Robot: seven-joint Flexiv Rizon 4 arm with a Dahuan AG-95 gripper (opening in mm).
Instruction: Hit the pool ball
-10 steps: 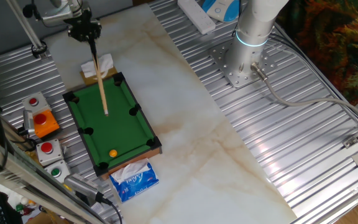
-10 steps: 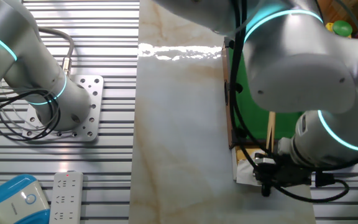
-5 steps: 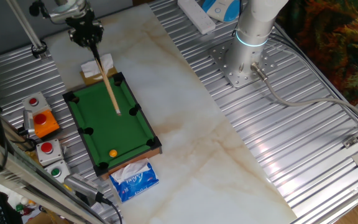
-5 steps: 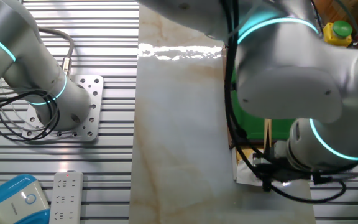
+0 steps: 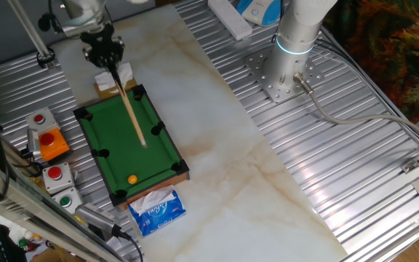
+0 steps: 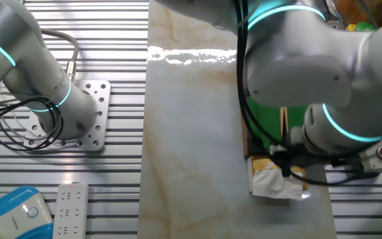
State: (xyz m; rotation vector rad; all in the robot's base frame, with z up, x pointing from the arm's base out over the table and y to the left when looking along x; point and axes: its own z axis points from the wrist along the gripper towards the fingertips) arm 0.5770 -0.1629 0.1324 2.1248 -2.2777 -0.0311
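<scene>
The pool ball (image 5: 132,179) is a tiny orange-yellow ball on the felt near the front end of the green mini pool table (image 5: 115,156). My gripper (image 5: 108,57) hangs over the table's far end, shut on a wooden cue stick (image 5: 130,109). The stick slants down the felt and its tip stands near mid-table, well short of the ball. In the other fixed view my arm covers most of the table. There the gripper (image 6: 285,161) and a strip of the cue stick (image 6: 284,123) show, and the ball is hidden.
A crumpled white tissue on a wooden block (image 5: 119,78) lies at the table's far end. A blue tissue packet (image 5: 158,209) lies at its front end. Boxes with red and green push buttons (image 5: 47,142) stand to its left. The arm's base (image 5: 289,69) is bolted at the right.
The gripper has shifted right and toward the table, and the cue tip has slid along the felt toward the ball. The ball has not moved.
</scene>
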